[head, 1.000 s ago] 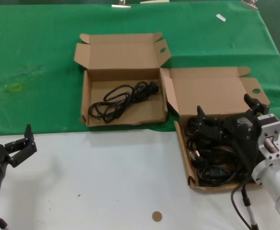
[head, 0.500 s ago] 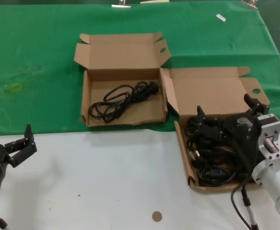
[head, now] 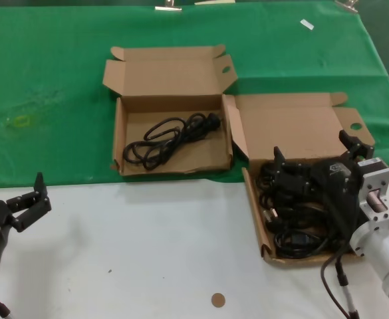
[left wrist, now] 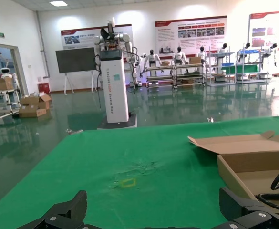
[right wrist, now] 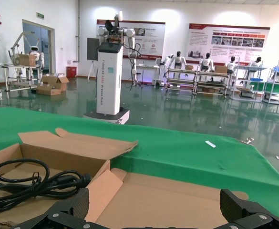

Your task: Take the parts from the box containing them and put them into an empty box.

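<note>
Two open cardboard mailer boxes sit around the middle-to-right part of the bench, where the green cloth (head: 61, 73) covering the far half meets the bare white surface (head: 147, 246) along the near edge; the left-hand box (head: 120, 143) lies fully on the green, lid folded back, with a single looped black power cord (head: 171, 137) lying loose on its floor, plug end toward the box's right side; the right-hand box (head: 249, 193), just beside it and a bit nearer the front edge, straddles the cloth line and holds a heap of black power cords (head: 294, 232) piled in its near half, with its lid (head: 294, 129) lying open flat behind; the right gripper (head: 314, 163) is right over that pile, held above the cords, fingers spread wide with one tip at the heap's left and the other by the lid's ear flap; nothing is pinched between the tips; the right wrist view just looks over the lid toward the other box, both finger tips splayed far apart; the left gripper (head: 28, 199) is parked over the white part near the front-left corner, well apart from both boxes, fingers also open wide and holding nothing; a small brown disc (head: 218, 300) sits on the white near the front edge.
</note>
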Controlling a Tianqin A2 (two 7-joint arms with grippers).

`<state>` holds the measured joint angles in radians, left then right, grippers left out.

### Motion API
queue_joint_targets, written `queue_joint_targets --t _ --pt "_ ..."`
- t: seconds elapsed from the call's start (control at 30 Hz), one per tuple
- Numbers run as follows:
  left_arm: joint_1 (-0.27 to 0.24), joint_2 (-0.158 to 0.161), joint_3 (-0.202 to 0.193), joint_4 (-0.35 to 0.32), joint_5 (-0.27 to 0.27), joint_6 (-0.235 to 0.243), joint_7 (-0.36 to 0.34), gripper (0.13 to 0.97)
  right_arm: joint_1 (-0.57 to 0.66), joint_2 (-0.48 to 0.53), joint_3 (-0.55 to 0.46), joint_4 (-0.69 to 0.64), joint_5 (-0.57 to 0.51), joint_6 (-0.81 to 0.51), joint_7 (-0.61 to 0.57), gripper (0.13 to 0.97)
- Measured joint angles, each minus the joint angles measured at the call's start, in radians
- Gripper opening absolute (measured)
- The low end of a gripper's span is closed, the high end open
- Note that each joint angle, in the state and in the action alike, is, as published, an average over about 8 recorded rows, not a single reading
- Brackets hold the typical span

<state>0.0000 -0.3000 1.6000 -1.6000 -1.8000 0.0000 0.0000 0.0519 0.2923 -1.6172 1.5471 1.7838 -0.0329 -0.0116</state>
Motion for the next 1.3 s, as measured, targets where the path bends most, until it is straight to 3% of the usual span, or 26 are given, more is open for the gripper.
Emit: queue_joint_targets --t 1.3 --pt "0.000 0.000 0.000 0.000 0.000 0.000 0.000 0.966 0.000 0.000 0.000 0.000 0.000 0.000 0.000 0.966"
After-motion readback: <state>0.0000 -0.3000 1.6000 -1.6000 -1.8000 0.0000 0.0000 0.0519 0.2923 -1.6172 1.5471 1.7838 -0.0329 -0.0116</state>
